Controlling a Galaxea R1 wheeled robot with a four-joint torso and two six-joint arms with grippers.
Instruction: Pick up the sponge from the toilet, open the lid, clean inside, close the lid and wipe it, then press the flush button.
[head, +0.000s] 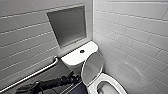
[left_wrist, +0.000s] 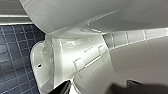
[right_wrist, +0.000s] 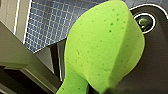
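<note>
The white toilet (head: 110, 83) stands in the corner with its lid (head: 92, 68) raised and leaning back toward the tank (head: 75, 58). The dark round flush button (head: 82, 51) sits at the centre of the tank top. My left gripper (head: 74, 78) comes in from the lower left and hangs open just beside the lid's left edge. In the left wrist view its dark fingertips (left_wrist: 62, 88) frame the lid hinges (left_wrist: 82, 62) and the toilet's base. The bright green sponge (right_wrist: 100, 50) is bent and pinched in my right gripper, close to the right wrist camera.
A metal grab bar (head: 32, 75) runs along the left wall. A grey recessed panel (head: 68, 26) sits above the tank. White tiled walls (head: 130, 37) close in on the toilet's right. The floor (left_wrist: 12, 62) is small dark blue tiles.
</note>
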